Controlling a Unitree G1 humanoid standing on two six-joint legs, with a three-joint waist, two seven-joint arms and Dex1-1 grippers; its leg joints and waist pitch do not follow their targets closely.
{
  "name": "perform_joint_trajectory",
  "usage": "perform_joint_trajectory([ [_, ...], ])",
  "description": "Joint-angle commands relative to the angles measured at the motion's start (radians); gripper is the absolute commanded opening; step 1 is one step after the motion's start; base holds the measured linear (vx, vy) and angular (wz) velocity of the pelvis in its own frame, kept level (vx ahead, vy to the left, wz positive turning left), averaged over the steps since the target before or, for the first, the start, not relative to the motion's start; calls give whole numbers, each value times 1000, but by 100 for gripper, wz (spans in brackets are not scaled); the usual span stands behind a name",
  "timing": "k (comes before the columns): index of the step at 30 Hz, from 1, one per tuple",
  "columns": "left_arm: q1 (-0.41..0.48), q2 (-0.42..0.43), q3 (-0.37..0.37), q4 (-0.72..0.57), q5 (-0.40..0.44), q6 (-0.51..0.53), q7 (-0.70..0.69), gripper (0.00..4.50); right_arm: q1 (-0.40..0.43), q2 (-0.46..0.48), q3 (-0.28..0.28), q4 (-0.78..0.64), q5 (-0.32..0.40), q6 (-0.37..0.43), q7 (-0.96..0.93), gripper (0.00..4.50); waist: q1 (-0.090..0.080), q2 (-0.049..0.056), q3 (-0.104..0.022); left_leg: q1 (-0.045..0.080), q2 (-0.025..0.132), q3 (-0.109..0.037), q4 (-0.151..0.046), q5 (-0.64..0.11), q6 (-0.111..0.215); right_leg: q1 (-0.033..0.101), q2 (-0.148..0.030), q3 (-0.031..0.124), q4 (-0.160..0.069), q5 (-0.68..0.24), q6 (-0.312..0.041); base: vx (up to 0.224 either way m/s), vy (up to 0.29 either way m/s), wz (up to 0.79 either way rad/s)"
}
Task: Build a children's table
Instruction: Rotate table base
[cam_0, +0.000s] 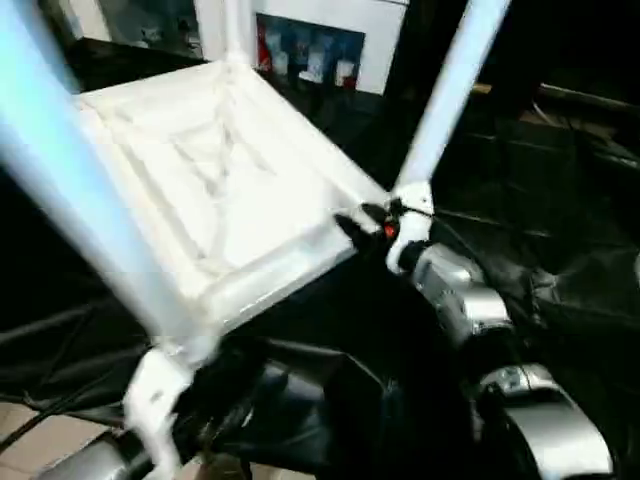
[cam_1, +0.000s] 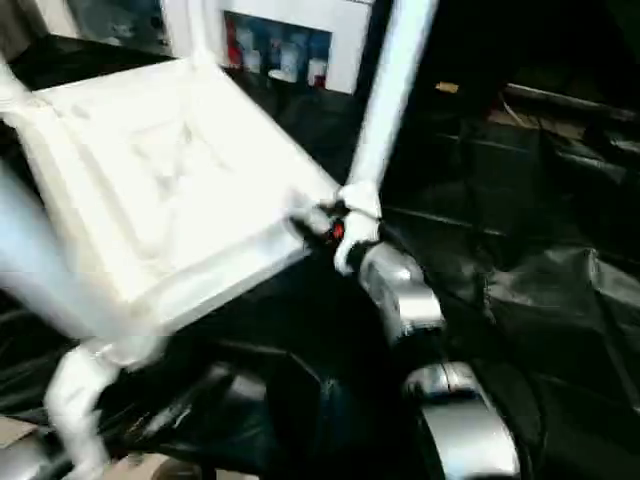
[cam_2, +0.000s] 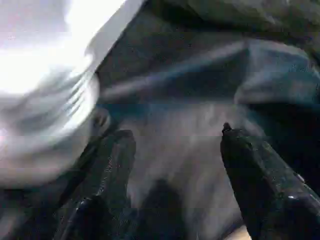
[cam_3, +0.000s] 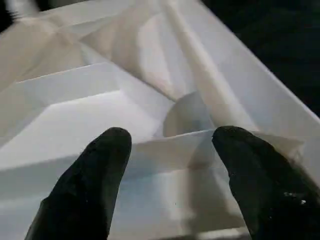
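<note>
1. White plastic: in the left eye view the children's table (cam_0: 215, 180) lies upside down and tilted, ribbed underside facing the camera, over black cloth (cam_0: 560, 290). Three legs show: one leg (cam_0: 450, 95) rises from the corner lobe right at the right gripper (cam_0: 365, 222), another crosses the near-left foreground, blurred, and a third stands at the far corner.
2. Right eye view: same scene. The right gripper sits against the rim at that leg's corner; past it a cabinet (cam_1: 290, 40) holds red and blue items, too blurred to read.
3. Left wrist view: the left gripper (cam_2: 175, 150) has its fingers (cam_2: 107, 170) spread wide with nothing between them. A blurred white part of the table lies just beside one finger, apparently not touching. Dark cloth lies ahead of the tips.
4. Right wrist view: the right gripper has its fingertips (cam_3: 102, 165) set apart, straddling a rib of the underside. Just ahead of the tips a round socket boss sits between the ribs. Whether the pads press the rib I can't tell.
5. Step, my read: legs look fitted on the corners I can see, the fourth isn't visible. Right side is steadying the top while the left is free.
6. Next move likely needs the left to find a fresh hold on rim or leg, then turn the table onto its feet. Keep the right grip firm, since the top is tilted.
7. Labels or writing: nothing legible anywhere.
</note>
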Motion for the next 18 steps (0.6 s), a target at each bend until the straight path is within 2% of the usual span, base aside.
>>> perform_joint_trajectory([
  [1,28,17,34,-30,-35,11,-34,323,2,-27,-46,67,-13,-4,-58,322,-8,17,-45,31,24,1,-67,-234,6,23,-19,34,-57,-140,-165,0,0,0],
  [3,56,43,81,-36,-64,16,-55,344,-24,-34,-58,115,-10,-27,-78,322,-6,18,-47,31,21,3,-65,-214,14,24,-16,34,-54,-98,-162,0,0,0],
  [4,56,43,81,-36,-64,16,-55,349,-24,-34,-58,115,-10,-27,-78,322,-6,19,-48,30,21,3,-63,-207,15,25,-18,34,-51,-87,-166,0,0,0],
  [5,67,67,149,-28,-101,2,-63,356,-50,-39,-64,164,-11,-62,-67,322,-6,20,-52,28,19,3,-62,-198,19,28,-18,33,-48,-73,-173,0,0,0],
  [7,58,73,205,-16,-127,-16,-62,376,-62,-41,-67,182,-8,-80,-40,322,-7,16,-53,28,19,5,-59,-196,28,30,-17,33,-48,-61,-182,0,0,0],
  [8,58,73,205,-16,-127,-16,-62,381,-62,-41,-67,182,-8,-80,-40,322,-7,17,-53,27,18,4,-58,-189,31,31,-17,34,-45,-49,-186,0,0,0],
  [9,-16,59,258,-8,-164,-50,-32,384,-55,-45,-52,163,-2,-69,28,322,-7,11,-54,25,19,4,-57,-178,42,33,-16,33,-45,-41,-185,0,0,0],
  [10,-54,54,275,-7,-184,-56,-17,390,-50,-46,-44,153,-1,-61,58,322,-4,13,-57,29,20,4,-55,-175,47,33,-15,34,-43,-33,-189,0,0,0],
  [12,-130,48,265,-14,-215,-44,4,411,-23,-56,-15,116,-11,-39,108,322,0,18,-60,26,19,3,-53,-154,43,36,-15,32,-35,-1,-203,0,0,0],
  [13,-177,46,241,-17,-241,-26,12,419,-3,-64,4,99,-22,-39,133,322,-2,15,-60,26,19,3,-51,-148,45,36,-16,32,-33,7,-205,0,0,0],
  [14,-177,46,241,-17,-241,-26,12,425,-3,-64,4,99,-22,-39,133,322,-3,12,-63,21,16,2,-49,-135,45,41,-19,33,-30,12,-207,0,0,0],
  [16,-241,39,182,-3,-259,-5,5,432,36,-81,7,54,-17,-42,155,322,-3,12,-64,23,18,3,-47,-143,47,39,-22,34,-32,-15,-210,0,0,0],
  [17,-241,39,182,-3,-259,-5,5,442,36,-81,7,54,-17,-42,155,322,-1,10,-64,25,19,4,-47,-154,42,38,-23,35,-34,-39,-207,0,0,0],
  [18,-282,32,146,17,-248,-2,3,442,59,-95,4,27,-14,-41,165,322,1,17,-63,25,18,3,-48,-176,34,37,-22,35,-38,-69,-206,0,0,0],
])
